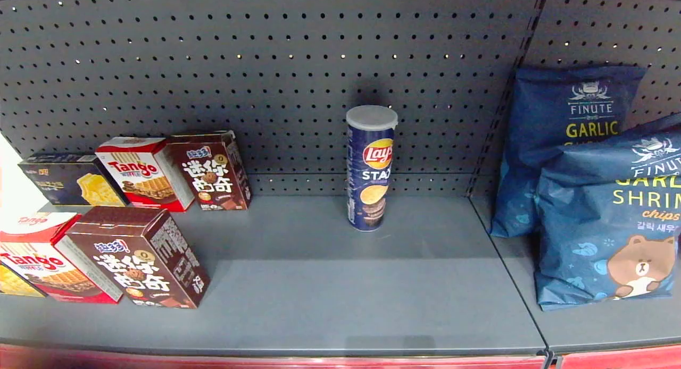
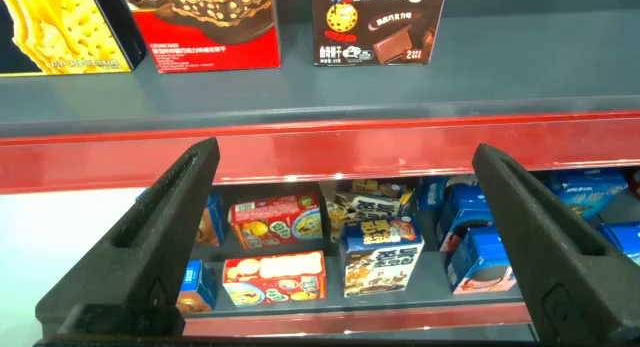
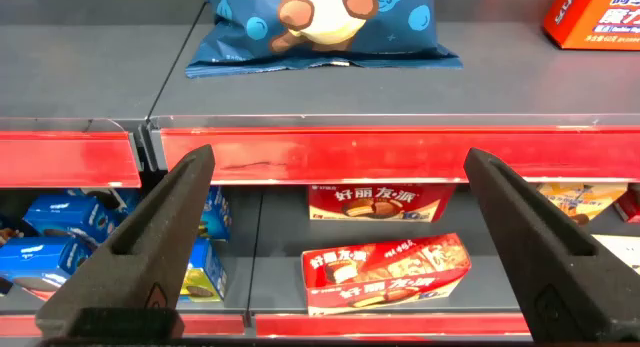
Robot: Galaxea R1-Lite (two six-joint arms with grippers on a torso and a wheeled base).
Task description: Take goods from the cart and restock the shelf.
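Left pincer (image 2: 345, 157) hangs with its fingers spread wide and nothing between them; just past its tips runs the red lip (image 2: 60, 162) of the shelf (image 2: 500, 67), and beyond that lip stand boxes (image 2: 205, 27) of wafers and chocolate biscuits, while under the pincer a lower shelf (image 2: 430, 282) carries small snack cartons (image 2: 275, 222). Right pincer (image 3: 340, 157) is likewise splayed and empty, facing the same lip; a blue bag (image 3: 320, 22) lies on the shelf straight beyond it, a red box (image 3: 600, 17) sits off to one side, and below it the lower level holds red cake boxes (image 3: 385, 272) and blue packs (image 3: 60, 242). From the head camera, the shelf carries two rows of boxes on the left pincer's side, two chip bags leaning on the right pincer's side, and one lidded can (image 1: 371, 167) upright at the back panel, roughly midway between the two pincers, well apart from both groups. Bare shelf surrounds that can, so restocking looks barely begun: at most the can is placed, and with neither pincer carrying goods, a fresh pick from the cart should come next.
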